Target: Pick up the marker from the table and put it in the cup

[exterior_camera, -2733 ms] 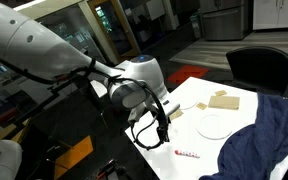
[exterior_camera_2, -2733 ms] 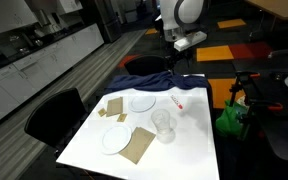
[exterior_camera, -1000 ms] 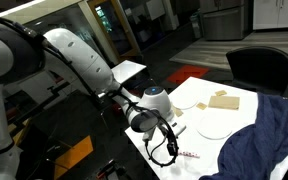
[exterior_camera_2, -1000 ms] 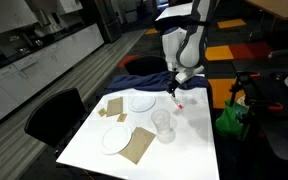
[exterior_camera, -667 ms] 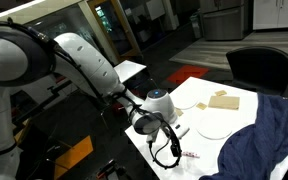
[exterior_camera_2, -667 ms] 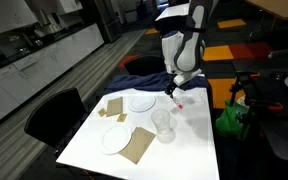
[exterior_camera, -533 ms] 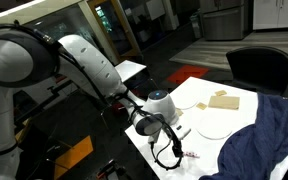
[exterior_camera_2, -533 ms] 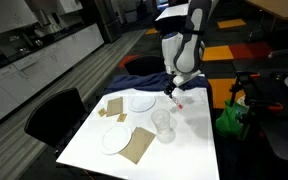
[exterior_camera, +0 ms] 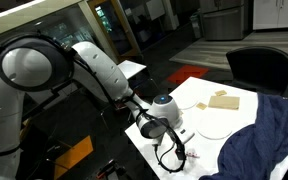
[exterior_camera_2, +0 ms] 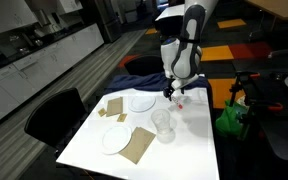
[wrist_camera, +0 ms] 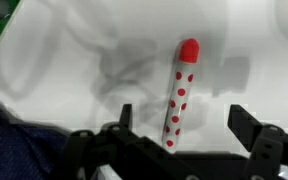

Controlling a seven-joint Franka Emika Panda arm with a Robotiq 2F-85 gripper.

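Observation:
The marker is a white stick with red dots and a red cap. It lies on the white table and runs up from between my fingers in the wrist view. My gripper is open, one finger on each side of the marker's near end, low over the table. In an exterior view my gripper hangs at the table's near edge. In an exterior view it is over the marker, near the dark blue cloth. The clear cup stands on the table close by.
Two white plates and brown paper pieces lie on the table. The dark blue cloth drapes over one table edge. A black chair stands at another side. A green bag sits on the floor.
My arm has come down toward the table and my gripper has lowered over the marker, which has not moved.

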